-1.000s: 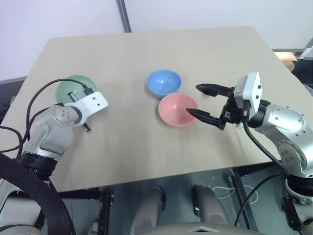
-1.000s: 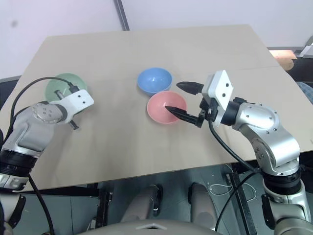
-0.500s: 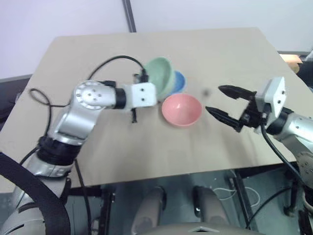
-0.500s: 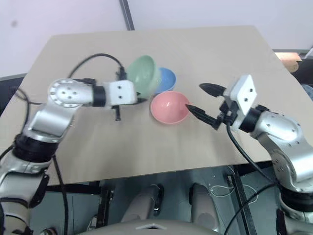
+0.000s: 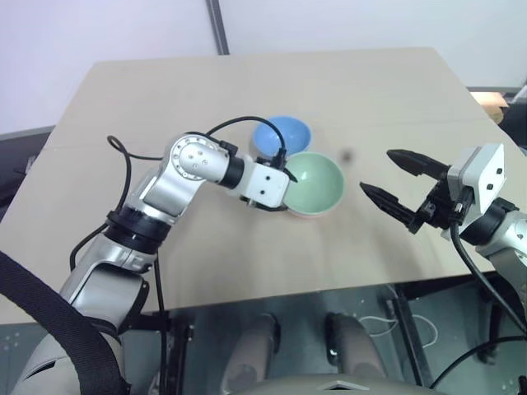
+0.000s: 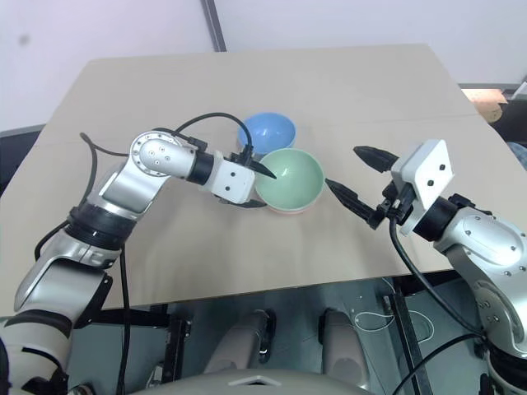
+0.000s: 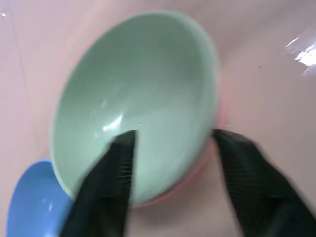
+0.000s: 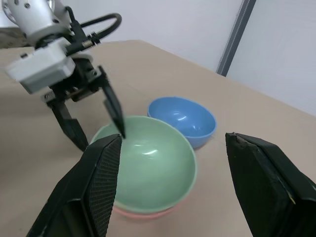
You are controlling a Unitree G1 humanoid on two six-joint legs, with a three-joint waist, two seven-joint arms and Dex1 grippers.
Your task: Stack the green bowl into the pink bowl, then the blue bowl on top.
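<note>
The small mint-green plastic bowl (image 6: 290,178) has come from the desk's (image 6: 370,99) left side into the salmon-pink plastic bowl (image 8: 143,212), the left gripper (image 6: 262,188) with fingers parted astride its rim, the right gripper (image 6: 356,181) released; next, the sky-blue plastic bowl (image 6: 267,132) needs grasping.

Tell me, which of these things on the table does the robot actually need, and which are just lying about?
Needed:
green bowl, nested in the pink bowl
blue bowl, beside them
left gripper, jaws open astride the green bowl's rim

Lying about:
nothing but the table

Head eyes overlook table (image 5: 165,90); wrist cameras close.
</note>
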